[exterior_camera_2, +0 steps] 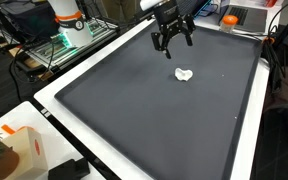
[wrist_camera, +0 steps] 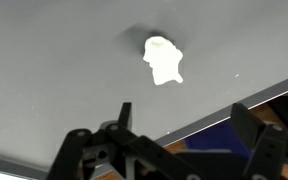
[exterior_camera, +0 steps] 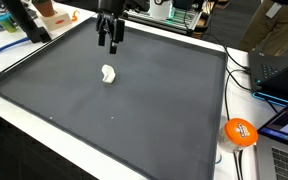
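End effector (exterior_camera: 109,43) hung released, jaws wide, above the dark grey matted surface (exterior_camera: 144,120). Small white crumpled lump (exterior_camera: 108,74) lay near it, untouched. Judged light, soft; best pinched across its narrow middle.

Dark grey mat (exterior_camera: 134,120) on white table (exterior_camera_2: 94,128), laptop (exterior_camera: 282,68) alongside.

even, bright light — soft, slight blur
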Controlling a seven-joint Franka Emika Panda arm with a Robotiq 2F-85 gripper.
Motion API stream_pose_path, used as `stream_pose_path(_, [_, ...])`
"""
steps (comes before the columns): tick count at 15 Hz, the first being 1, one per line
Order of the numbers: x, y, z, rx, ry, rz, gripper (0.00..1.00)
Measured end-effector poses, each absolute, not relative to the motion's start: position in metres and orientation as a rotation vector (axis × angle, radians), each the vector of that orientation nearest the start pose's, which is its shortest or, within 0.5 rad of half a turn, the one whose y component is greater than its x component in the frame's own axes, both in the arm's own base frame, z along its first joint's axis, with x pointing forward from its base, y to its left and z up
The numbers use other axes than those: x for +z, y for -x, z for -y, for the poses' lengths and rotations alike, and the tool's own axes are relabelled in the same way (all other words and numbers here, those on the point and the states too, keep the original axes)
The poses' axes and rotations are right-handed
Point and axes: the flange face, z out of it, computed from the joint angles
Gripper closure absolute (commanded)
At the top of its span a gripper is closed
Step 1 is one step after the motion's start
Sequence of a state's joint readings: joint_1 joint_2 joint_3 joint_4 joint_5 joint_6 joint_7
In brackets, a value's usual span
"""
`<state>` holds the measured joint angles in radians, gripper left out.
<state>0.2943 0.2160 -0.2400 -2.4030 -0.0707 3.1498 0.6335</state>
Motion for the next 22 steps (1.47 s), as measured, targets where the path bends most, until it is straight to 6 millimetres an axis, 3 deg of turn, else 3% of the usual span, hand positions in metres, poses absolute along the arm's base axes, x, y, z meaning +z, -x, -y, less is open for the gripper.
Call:
stream_pose_path(6, [0.288, -0.543, -0.032, -0.839, 2.834, -0.705, 0.00])
stream_pose_path(10, [0.276, -0.544, -0.026, -0.918, 2.855, -0.696, 0.00])
stream_pose_path(22, [0.246, -0.534, -0.078, -1.078, 2.868, -0.639, 0.00])
